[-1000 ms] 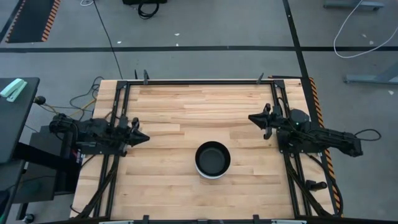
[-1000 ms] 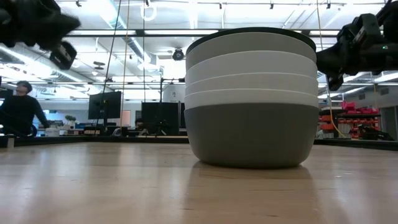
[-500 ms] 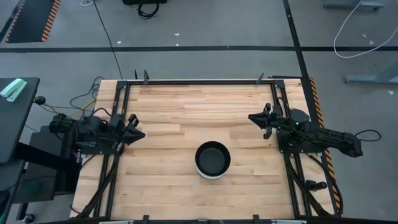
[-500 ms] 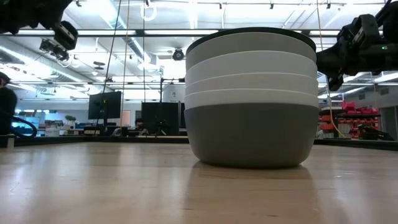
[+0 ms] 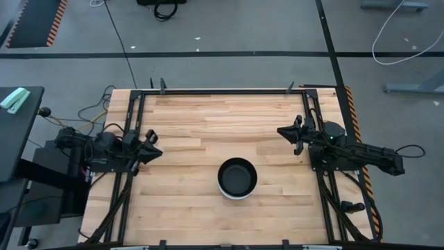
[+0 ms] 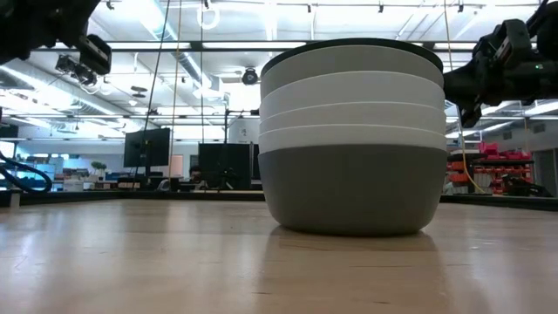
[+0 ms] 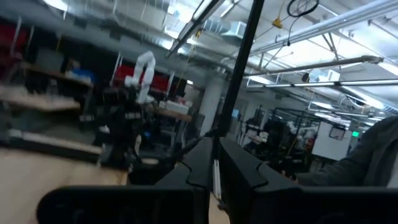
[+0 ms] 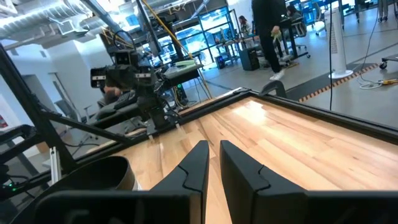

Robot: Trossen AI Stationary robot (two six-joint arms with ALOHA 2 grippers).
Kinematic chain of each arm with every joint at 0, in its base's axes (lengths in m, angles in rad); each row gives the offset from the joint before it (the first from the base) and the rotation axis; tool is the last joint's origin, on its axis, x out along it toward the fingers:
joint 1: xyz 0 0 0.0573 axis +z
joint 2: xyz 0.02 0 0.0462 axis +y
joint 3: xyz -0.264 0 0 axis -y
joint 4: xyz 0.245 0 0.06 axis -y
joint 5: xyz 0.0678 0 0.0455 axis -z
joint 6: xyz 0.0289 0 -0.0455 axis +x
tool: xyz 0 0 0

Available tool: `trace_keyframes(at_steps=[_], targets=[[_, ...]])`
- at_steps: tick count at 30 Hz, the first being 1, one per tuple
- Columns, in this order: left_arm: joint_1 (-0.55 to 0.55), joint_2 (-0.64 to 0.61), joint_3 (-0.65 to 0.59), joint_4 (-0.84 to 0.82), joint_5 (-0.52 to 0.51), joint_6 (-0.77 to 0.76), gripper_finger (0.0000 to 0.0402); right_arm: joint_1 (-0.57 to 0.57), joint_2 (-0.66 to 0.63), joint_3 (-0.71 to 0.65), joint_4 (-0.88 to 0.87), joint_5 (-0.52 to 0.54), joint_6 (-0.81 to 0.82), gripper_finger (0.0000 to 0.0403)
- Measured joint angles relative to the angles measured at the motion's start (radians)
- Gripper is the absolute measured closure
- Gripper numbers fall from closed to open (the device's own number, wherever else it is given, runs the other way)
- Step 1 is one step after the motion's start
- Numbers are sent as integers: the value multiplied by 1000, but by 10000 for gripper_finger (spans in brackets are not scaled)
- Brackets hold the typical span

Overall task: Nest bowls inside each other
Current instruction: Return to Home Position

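Observation:
The bowls stand nested in one stack (image 5: 237, 178) near the table's middle, toward its near edge. In the low view the stack (image 6: 353, 139) rests on its dark grey bottom bowl (image 6: 353, 187), with white bowls above it and a black rim (image 6: 349, 43) on top. From above the black inside and a thin white outer edge show. My left gripper (image 5: 158, 151) hovers shut by the table's left edge, well clear of the stack. My right gripper (image 5: 279, 130) hovers slightly open by the right edge, also apart from it. The right wrist view shows the stack (image 8: 106, 175) to one side of the fingers.
Bare wooden tabletop (image 5: 208, 118) lies all around the stack. Black frame rails (image 5: 222, 91) run along the table's edges. Beyond the table the room holds monitors (image 6: 148, 146), shelves and a standing person (image 8: 270, 31) far off.
My left gripper has drawn back a little toward the table's left edge and risen slightly. The stack and my right arm have stayed put. A person in the room behind, at the low view's left, has walked out of sight.

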Motion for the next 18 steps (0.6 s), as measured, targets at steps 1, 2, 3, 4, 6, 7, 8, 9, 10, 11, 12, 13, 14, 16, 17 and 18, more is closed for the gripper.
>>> trace_keyframes(at_steps=[1, 2, 3, 4, 6, 7, 8, 9, 10, 11, 12, 13, 14, 16, 17, 18], targets=[[0, 0, 1, 10, 2, 14, 364, 0, 0, 0, 0, 0, 1, 354], [-1, -2, 1, 22, 11, 29, 363, 0, 0, 0, 0, 0, 1, 354], [-1, -4, 1, 27, 17, 38, 362, 0, 0, 0, 0, 0, 2, 354], [-1, -4, 1, 30, 19, 40, 361, 0, 0, 0, 0, 0, 5, 354], [0, -4, -4, 21, 18, 41, 361, 0, 0, 0, 0, 0, 5, 354], [0, -4, -4, 10, 18, 40, 362, 0, 0, 0, 0, 0, 5, 354], [0, -4, -4, -1, 18, 40, 363, 0, 0, 0, 0, -1, 5, 354], [0, -4, -4, -7, 18, 42, 365, 0, 0, 0, 0, 0, 5, 354], [0, -4, -4, -15, 18, 50, 366, 0, 0, 0, 0, 0, 2, 354], [0, -4, -4, -25, 18, 63, 368, 0, 0, 0, 0, 0, 0, 354], [0, -4, -4, -39, 18, 73, 369, 0, 0, 0, 0, -1, -2, 354], [0, -4, -4, -58, 18, 86, 371, 0, 1, 0, 0, 0, -8, 354], [0, -4, -4, -79, 18, 90, 372, 0, 1, 0, 0, 0, -16, 354], [0, -4, -4, -128, 13, 90, 374, 0, 1, 0, 0, 0, -28, 354], [0, -4, -4, -156, 5, 82, 374, 0, 1, 0, 0, 0, -28, 354], [0, -4, -4, -184, -5, 64, 373, 0, 1, 0, 0, 0, -30, 354]])
